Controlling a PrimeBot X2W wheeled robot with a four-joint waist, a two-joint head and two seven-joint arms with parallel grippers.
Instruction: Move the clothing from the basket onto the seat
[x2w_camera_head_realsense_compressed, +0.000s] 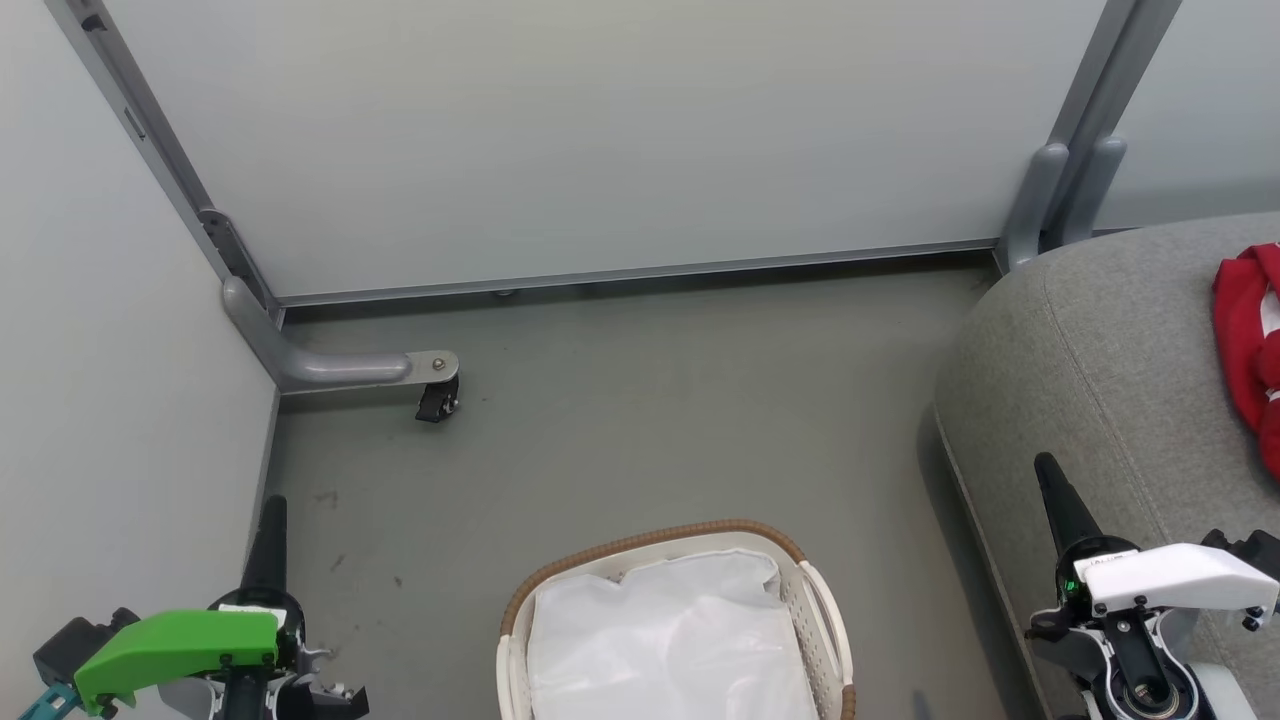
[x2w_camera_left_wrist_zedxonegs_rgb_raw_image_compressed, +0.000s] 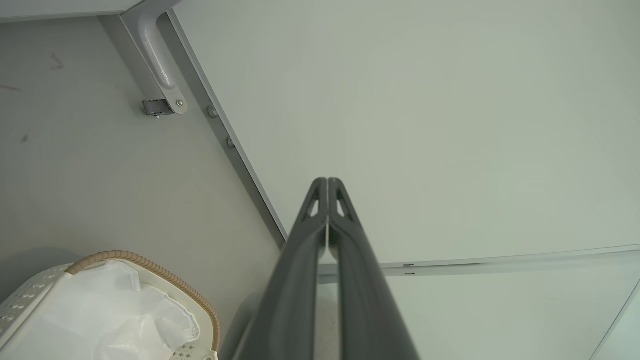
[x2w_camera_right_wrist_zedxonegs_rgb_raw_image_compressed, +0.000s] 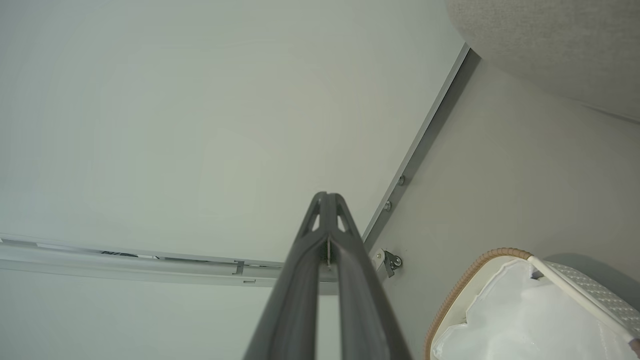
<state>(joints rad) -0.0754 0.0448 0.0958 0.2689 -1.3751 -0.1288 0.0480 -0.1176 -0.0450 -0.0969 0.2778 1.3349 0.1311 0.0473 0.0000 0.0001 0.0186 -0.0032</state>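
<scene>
Down at my lower corners, both grippers are pinched shut with nothing between the fingers. My left gripper (x2w_camera_head_realsense_compressed: 274, 505) is over the floor (x2w_camera_head_realsense_compressed: 650, 400). My right gripper (x2w_camera_head_realsense_compressed: 1046, 465) shows against the seat (x2w_camera_head_realsense_compressed: 1100, 350). Each one points up the head view toward the wall panels (x2w_camera_head_realsense_compressed: 600, 130).

And the clothing (x2w_camera_head_realsense_compressed: 1245, 340) is on the seat, far to my right. It's a bunched red heap with a flash of white. Its long line runs up and down the head view, and the picture's edge cuts it off.

The seat is big, rounded and grey, with a stitched seam curving along its top. The floor is dull grey-green with a few dark scuffs. Pale panels in grey metal frames close off the corner, and a bent foot there ends in a small black caster (x2w_camera_head_realsense_compressed: 437, 400).

Between my arms sits the basket (x2w_camera_head_realsense_compressed: 650, 540), with its brown woven rim and perforated white sides. Its long axis heads toward the bottom of the view. Inside it lies the crumpled white liner (x2w_camera_head_realsense_compressed: 670, 630).
</scene>
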